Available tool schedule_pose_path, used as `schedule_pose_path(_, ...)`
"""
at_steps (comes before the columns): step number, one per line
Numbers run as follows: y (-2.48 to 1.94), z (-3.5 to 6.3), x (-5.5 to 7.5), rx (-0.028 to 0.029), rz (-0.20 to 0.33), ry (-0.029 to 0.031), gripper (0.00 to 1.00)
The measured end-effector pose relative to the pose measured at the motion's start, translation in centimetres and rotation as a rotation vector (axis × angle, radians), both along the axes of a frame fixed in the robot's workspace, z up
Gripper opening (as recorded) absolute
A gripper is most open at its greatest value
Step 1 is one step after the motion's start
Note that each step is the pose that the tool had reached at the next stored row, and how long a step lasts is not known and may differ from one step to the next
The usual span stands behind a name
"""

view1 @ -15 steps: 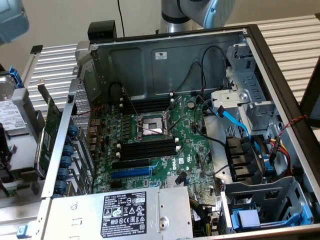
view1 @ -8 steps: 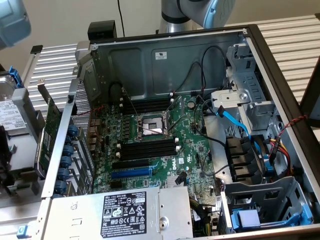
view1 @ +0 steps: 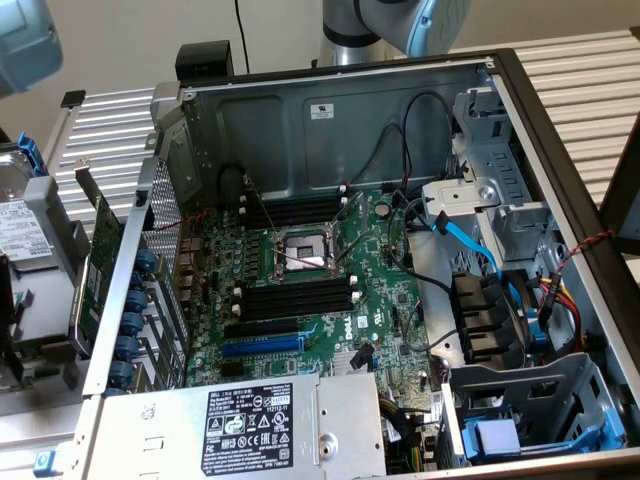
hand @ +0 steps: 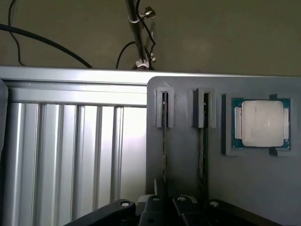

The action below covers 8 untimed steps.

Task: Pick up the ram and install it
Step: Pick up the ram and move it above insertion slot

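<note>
**Gripper pinched on the ram in its holder**

There it was in the wrist view: the black metal gripper point(hand: 167, 209) sat with its jaws pinched together on the ram point(hand: 163, 150), a thin, dark circuit-board stick seen edge-on. The ram stood upright in a narrow slot of a flat grey plastic holder plate point(hand: 183, 165), its far end tucked into a small grey bracket. A second stick point(hand: 204, 150) stood in the neighbouring slot, parallel to the first and between it and a square silver-topped processor chip point(hand: 262, 123) lying flat in its own pocket. The gripped ram was the one farther from that chip. The plate rested on a ribbed aluminium table point(hand: 70, 155).

The exterior view showed the open grey steel computer case point(view1: 330, 120) filling the middle of the frame, with the green motherboard point(view1: 390, 290) flat on its floor. Long black memory slots point(view1: 295, 297) with white end clips ran across the board's centre. The grey-and-blue robot arm point(view1: 400, 25) crossed the top edge of the frame, well apart from those slots.
</note>
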State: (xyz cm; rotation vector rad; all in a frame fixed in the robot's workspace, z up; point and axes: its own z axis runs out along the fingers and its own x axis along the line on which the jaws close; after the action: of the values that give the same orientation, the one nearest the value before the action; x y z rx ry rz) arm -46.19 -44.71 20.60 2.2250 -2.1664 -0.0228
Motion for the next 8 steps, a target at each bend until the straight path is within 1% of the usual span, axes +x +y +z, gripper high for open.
schedule_pose_path(3,0.0,1.16,0.0,-0.0006,0.0,0.0022,0.13)
schedule_pose_path(8,-0.01,3.44,0.0,-0.0025,0.0,0.0023,0.13)
